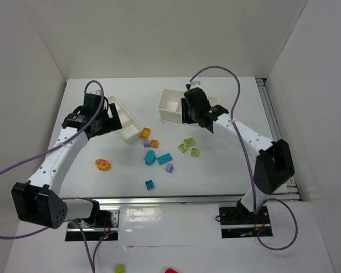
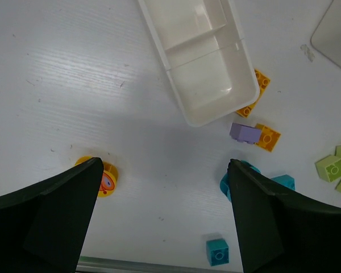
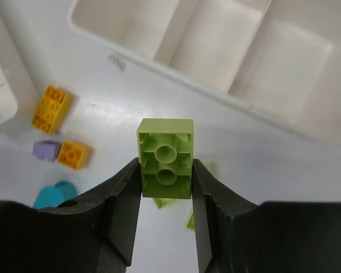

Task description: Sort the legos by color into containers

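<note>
Top view: my right hand (image 1: 192, 112) hangs just beside the wider tray (image 1: 169, 96), and the left hand (image 1: 112, 120) is by the narrow tray (image 1: 128, 122). The legos (image 1: 164, 159) lie loose on the surface (image 1: 227, 170) btw the two arms.

Left wrist view: the left hand is open w/ nothing in it. The narrow tray's compartments I can see look empty. An orange brick (image 2: 253, 94) lies against its corner.

Right wrist view: the right hand is closed on a lime green brick (image 3: 165, 158), hollow underside toward the camera, w/ the wider tray ahead and apart. I judge this is the carry step. Next I must bring the brick over one compartment, lower it, then open the fingers.
</note>
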`<move>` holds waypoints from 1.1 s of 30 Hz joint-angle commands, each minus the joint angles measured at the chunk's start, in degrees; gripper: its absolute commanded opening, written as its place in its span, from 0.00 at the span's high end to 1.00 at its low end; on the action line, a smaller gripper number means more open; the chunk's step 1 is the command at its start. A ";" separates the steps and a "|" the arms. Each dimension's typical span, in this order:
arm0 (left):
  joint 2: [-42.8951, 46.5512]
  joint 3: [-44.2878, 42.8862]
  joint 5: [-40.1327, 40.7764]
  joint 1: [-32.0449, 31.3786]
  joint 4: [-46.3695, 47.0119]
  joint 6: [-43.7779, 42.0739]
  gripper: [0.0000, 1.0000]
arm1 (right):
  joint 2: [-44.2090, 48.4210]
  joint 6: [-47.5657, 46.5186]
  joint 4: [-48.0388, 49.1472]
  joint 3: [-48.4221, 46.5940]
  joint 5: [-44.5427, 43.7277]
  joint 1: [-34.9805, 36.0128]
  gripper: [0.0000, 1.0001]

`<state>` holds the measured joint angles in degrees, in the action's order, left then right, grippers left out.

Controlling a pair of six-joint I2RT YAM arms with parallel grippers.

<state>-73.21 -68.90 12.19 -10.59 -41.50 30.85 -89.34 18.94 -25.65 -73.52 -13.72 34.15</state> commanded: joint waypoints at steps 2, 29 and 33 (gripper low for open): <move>1.92 2.10 -0.32 0.22 -3.67 3.86 0.00 | -11.28 -3.90 3.93 -10.47 -2.11 -3.12 0.69; -2.20 22.23 -0.33 10.06 0.18 26.78 0.02 | -10.42 -5.85 5.79 -12.71 -2.28 -6.47 0.10; -5.61 22.85 -0.23 11.20 2.64 28.73 0.02 | -7.44 -5.84 2.54 -11.66 -4.38 -5.24 0.09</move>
<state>-76.62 -46.48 11.84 -0.05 -41.52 54.98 -100.38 12.97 -22.11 -86.43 -16.23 27.49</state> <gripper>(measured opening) 0.979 0.906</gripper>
